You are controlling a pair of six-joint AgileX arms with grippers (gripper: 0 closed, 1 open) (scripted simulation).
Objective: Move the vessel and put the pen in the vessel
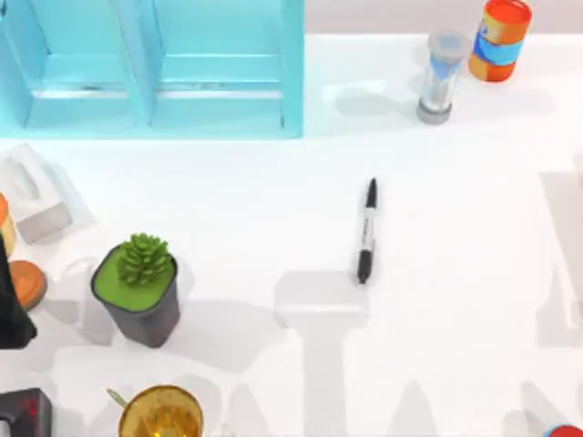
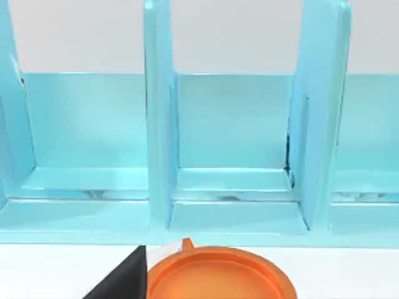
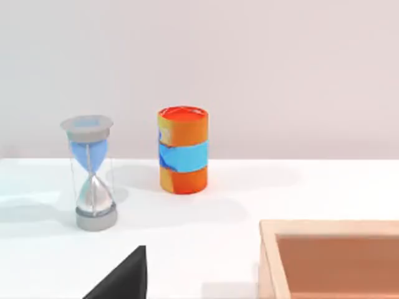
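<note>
As my left gripper point(image 2: 123, 281) hangs over the likely vessel point(image 2: 218, 275), grip I cannot tell; centre squarely before closing. Pen point(image 1: 367, 232) lies well apart.

top: overhead, down | wrists: low, level | shared: hourglass point(image 1: 440, 77)

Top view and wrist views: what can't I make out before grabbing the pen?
Vessel: at the top view's left edge, partly behind the left arm; also cut by the left wrist view's edge.
Golden goblet: cut by the top view's bottom edge.
Pen print: too small, top view.
Wooden box: cut by the right wrist view's edge.
</note>
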